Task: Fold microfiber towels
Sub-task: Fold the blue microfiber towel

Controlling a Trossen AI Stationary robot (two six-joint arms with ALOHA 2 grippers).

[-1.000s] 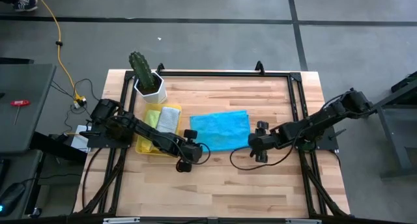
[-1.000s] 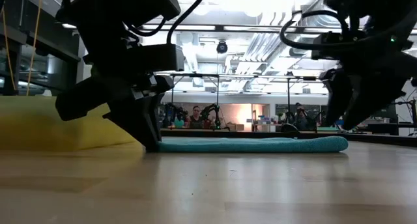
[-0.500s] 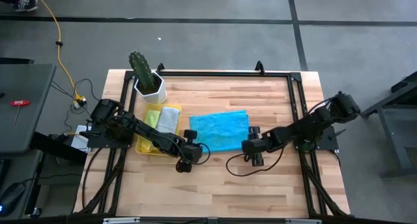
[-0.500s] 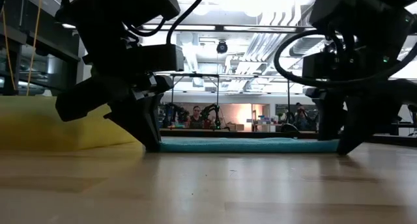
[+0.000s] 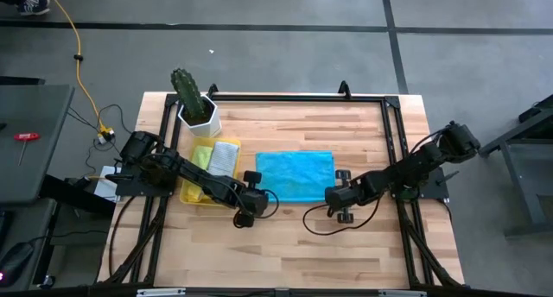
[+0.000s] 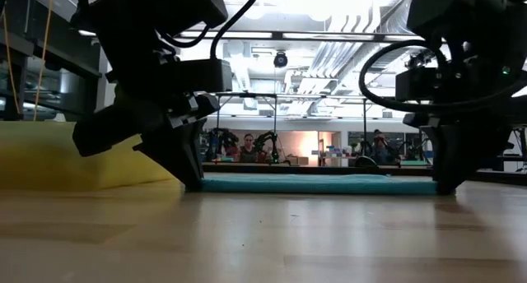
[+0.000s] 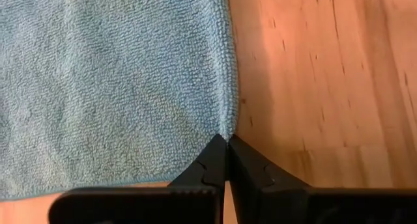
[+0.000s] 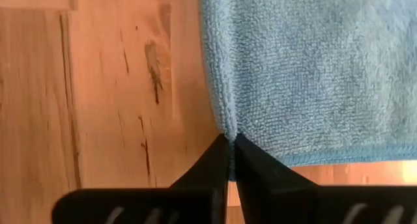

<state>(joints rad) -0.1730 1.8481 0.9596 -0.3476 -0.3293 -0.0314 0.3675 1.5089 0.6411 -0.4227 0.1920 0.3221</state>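
Right gripper has dropped and closed onto the flat light-blue microfiber towel; left gripper pinches the opposite near corner, towel's long axis spanning between them.

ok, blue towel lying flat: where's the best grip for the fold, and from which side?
The two near corners, from above. The blue towel lies flat, so only its thin hemmed edge offers a pinch. The left gripper and right gripper are each shut on the near edge close to those corners.
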